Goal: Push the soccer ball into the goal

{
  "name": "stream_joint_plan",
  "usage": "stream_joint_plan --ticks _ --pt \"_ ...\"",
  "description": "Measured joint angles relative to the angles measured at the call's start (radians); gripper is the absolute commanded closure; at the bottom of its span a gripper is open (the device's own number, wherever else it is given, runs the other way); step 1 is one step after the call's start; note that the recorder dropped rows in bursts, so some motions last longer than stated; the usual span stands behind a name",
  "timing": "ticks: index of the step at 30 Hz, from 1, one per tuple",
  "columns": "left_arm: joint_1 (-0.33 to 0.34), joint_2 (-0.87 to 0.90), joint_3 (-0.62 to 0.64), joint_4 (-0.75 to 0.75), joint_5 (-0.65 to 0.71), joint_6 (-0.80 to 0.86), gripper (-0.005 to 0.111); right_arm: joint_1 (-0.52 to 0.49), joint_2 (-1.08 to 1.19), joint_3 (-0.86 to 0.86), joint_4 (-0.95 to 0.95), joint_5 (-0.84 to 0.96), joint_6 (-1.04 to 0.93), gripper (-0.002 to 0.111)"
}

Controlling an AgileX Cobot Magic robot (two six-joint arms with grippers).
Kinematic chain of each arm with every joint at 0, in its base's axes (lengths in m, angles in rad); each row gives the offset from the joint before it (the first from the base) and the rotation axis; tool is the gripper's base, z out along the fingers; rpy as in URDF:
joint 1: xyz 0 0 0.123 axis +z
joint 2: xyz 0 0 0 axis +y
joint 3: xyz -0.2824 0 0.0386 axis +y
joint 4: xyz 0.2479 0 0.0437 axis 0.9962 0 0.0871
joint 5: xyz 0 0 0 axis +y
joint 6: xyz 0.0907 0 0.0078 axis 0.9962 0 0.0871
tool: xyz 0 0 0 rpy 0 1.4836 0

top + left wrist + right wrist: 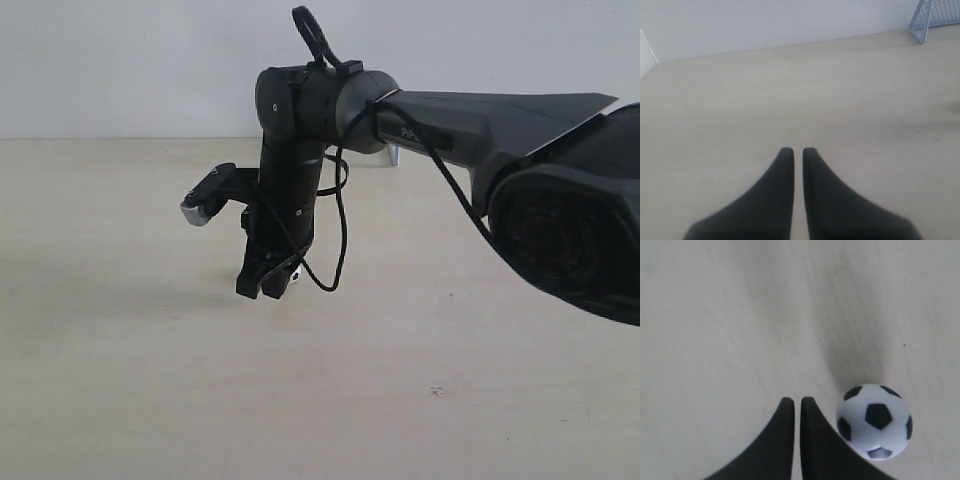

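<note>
The soccer ball (875, 421), white with black patches, rests on the pale table against the outer side of one finger of my right gripper (793, 401). That gripper is shut with nothing between its fingers. In the exterior view the right gripper (260, 291) points down at the table's middle, and only a white sliver of the ball (295, 283) shows beside it. The goal (935, 17), pale blue with mesh, stands at the table's far edge; the arm hides most of the goal (393, 153). My left gripper (794, 150) is shut and empty over bare table.
The right arm (470, 125) reaches in from the right across the table (120, 380), with a loose black cable (342, 240) hanging by the wrist. A white wall (120, 60) backs the table. The left arm is out of the exterior view.
</note>
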Motion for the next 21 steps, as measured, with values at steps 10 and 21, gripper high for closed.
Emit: stream_joint_plan --ticks 10,21 --pt "0.000 0.000 0.000 0.000 0.000 0.000 0.100 0.000 0.000 0.000 -0.061 0.000 0.000 0.108" --pt "0.000 0.000 0.000 0.000 0.000 0.000 0.100 0.000 0.000 0.000 -0.065 0.000 0.022 0.108"
